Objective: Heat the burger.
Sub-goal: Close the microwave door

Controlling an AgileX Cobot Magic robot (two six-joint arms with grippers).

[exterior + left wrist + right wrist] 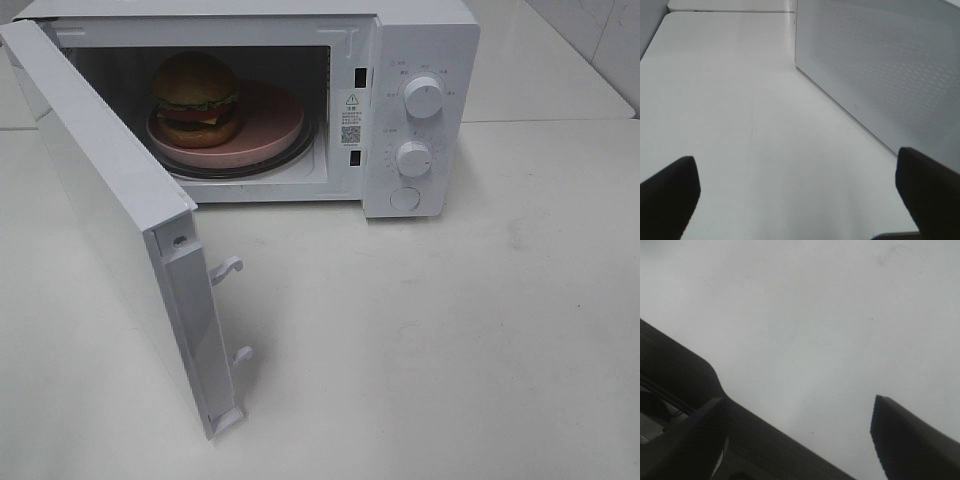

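The burger (195, 92), with a brown domed bun, lettuce and tomato, sits on a pink plate (272, 122) inside the white microwave (425, 40). The microwave's door (100, 200) is swung wide open toward the front left. Neither arm shows in the exterior high view. In the left wrist view my left gripper (795, 167) stands open over bare table, empty, with the door's perforated face (880, 65) close beside it. My right gripper (797, 390) is open too, with only white table between its dark fingers.
Two round knobs (423, 97) (413, 158) and a round button (405, 198) are on the microwave's right panel. Two latch hooks (228, 268) stick out from the door's free edge. The white table (450, 350) spreads in front and to the right.
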